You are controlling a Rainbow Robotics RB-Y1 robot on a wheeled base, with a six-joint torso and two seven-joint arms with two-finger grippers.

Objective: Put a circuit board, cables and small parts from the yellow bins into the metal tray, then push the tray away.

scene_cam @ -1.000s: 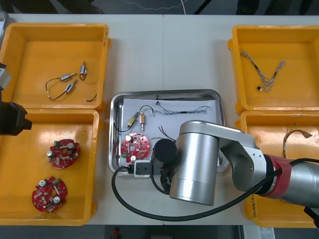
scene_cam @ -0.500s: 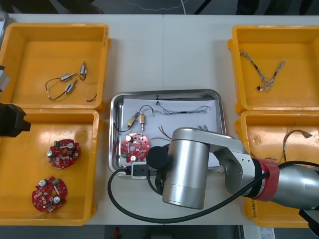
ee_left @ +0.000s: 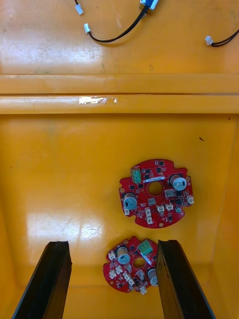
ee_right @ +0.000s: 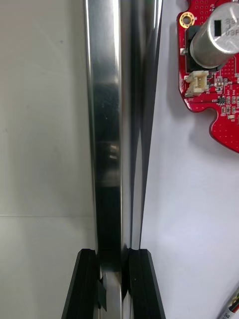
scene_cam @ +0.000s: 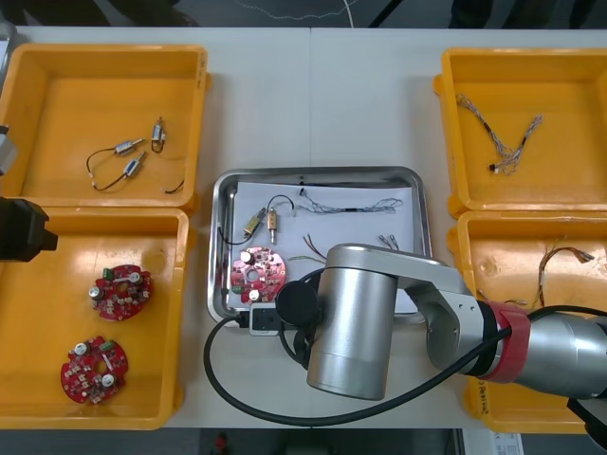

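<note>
Closest in first. The right hand [ee_right: 113,261] is at the 6 o'clock rim of the tray [scene_cam: 315,174] and it's pinching that rim. One black finger [ee_right: 85,286] is outside on the desk [scene_cam: 313,104] side, the other is inside over the white liner [ee_right: 199,199]. The fat silver right arm [scene_cam: 353,322] covers the tray's near-right part from above.

Inside the tray, a board [scene_cam: 256,276] lies at about 7 o'clock, just past the pinched rim. Beyond it, around 11 o'clock, there are small metal parts [scene_cam: 265,224] on a black cable [scene_cam: 276,202]. A thin red and yellow cable [scene_cam: 316,248] sits near the middle. A twisted cable [scene_cam: 347,204] runs along the 12-to-1 o'clock side.

The left hand [ee_left: 112,246] hangs at the desk's 9 o'clock edge, fingers spread wide with nothing between them, over the near left bin [scene_cam: 47,332]. Two boards [scene_cam: 92,368] lie flat in that bin, not touching each other.

At 4 o'clock from the tray, the near right bin [scene_cam: 512,256] holds a thin cable [scene_cam: 564,256]. Farther back, the far left bin [scene_cam: 66,104] at 10 o'clock has more metal parts [scene_cam: 131,161] with black leads. The far right bin [scene_cam: 560,104] at 2 o'clock has another twisted cable [scene_cam: 503,142].
</note>
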